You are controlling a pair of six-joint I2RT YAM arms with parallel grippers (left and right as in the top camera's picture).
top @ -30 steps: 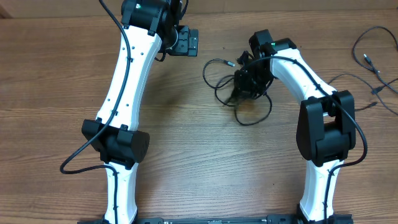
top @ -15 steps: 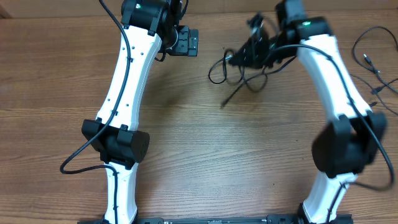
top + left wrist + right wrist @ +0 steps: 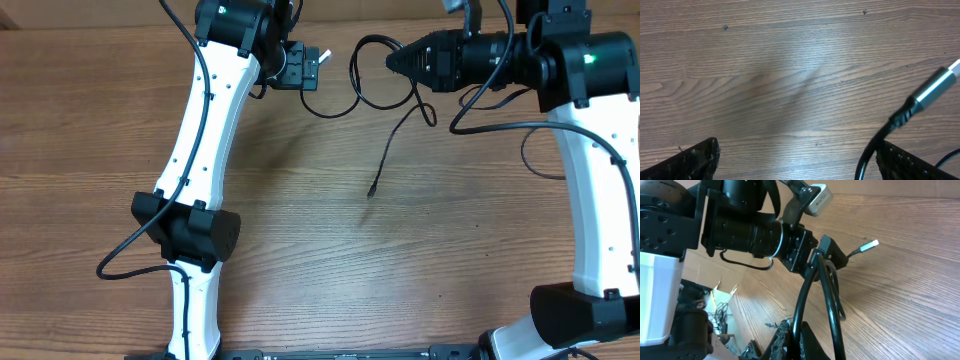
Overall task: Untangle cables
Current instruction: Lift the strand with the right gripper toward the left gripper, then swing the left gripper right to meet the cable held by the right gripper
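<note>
1. Locate the cables (image 3: pixel 352 72) near the far edge of the bench, right of centre: thin, round black cords with a smooth sheen, hanging in open loops from the right gripper.
2. Trace a single strand from the loops toward the bench centre, ending in a small dark plug end (image 3: pixel 372 190).
3. Note a silvery plug (image 3: pixel 935 85) at the loop nearest the left gripper: a straight metal sleeve on a black moulded collar.
4. Read the right gripper (image 3: pixel 392 62) as clamped on the cables. Observe it lying level, tip toward the left edge, with two cords rising from between its fingers in the right wrist view.
5. Read the left gripper (image 3: pixel 312 66) as spread wide, gripping nothing. Find its dark fingers (image 3: pixel 695 160) at the lower corners of the left wrist view, with the silvery plug's cord just beside the right-hand one.
6. Treat the bench (image 3: pixel 300 250) as flat, matt, brown wood-grain.
</note>
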